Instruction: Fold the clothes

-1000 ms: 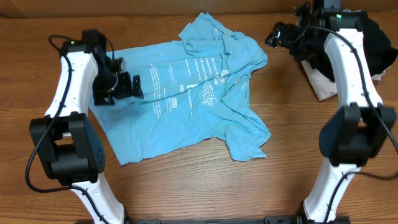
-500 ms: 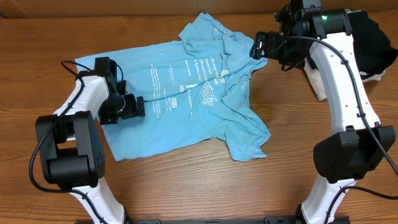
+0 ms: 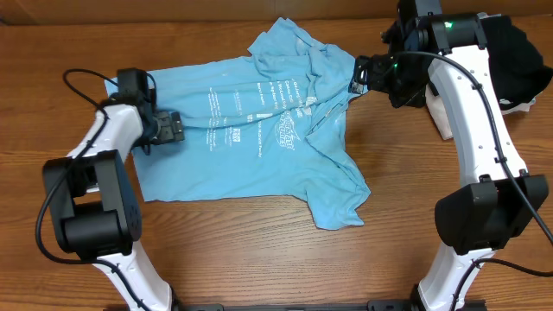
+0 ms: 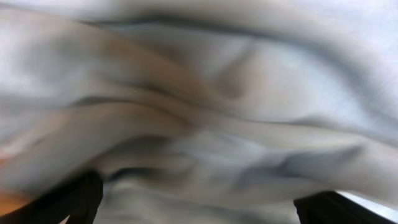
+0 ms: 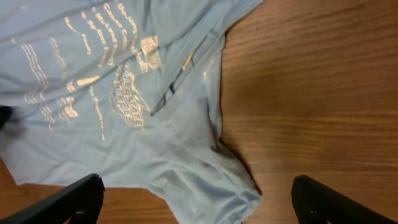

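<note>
— Where is the T-shirt (image 3: 259,138) now?

— Spread out, rumpled, on the wooden table (image 3: 415,207), its white print (image 3: 259,117) facing up. It lies between my two arms. A black garment (image 3: 518,56) and a white garment (image 3: 439,117) sit apart at the far right corner.

— And your left gripper (image 3: 170,130)?

— It sits low on the shirt's left part, near that edge. My left wrist camera sees only blurred pale cloth pressed close, with my fingertips (image 4: 87,196) far apart at the bottom corners. So the fingers are spread wide and not clamped on anything, though cloth lies between them.

— What has changed?

— Half a second ago that gripper was lower and further in on the cloth. It has slid up and towards the left edge. The shirt shifted too: its lower left corner has drawn up, and the bunched sleeve at the lower right has pulled in to the left.

— And the right?

— My right gripper (image 3: 359,73) hangs over the shirt's upper right sleeve, fingers wide apart, holding nothing. Its camera looks down on the print and bare wood. It has hardly moved in the last half second; a second ago it was further right, clear of the cloth.
</note>
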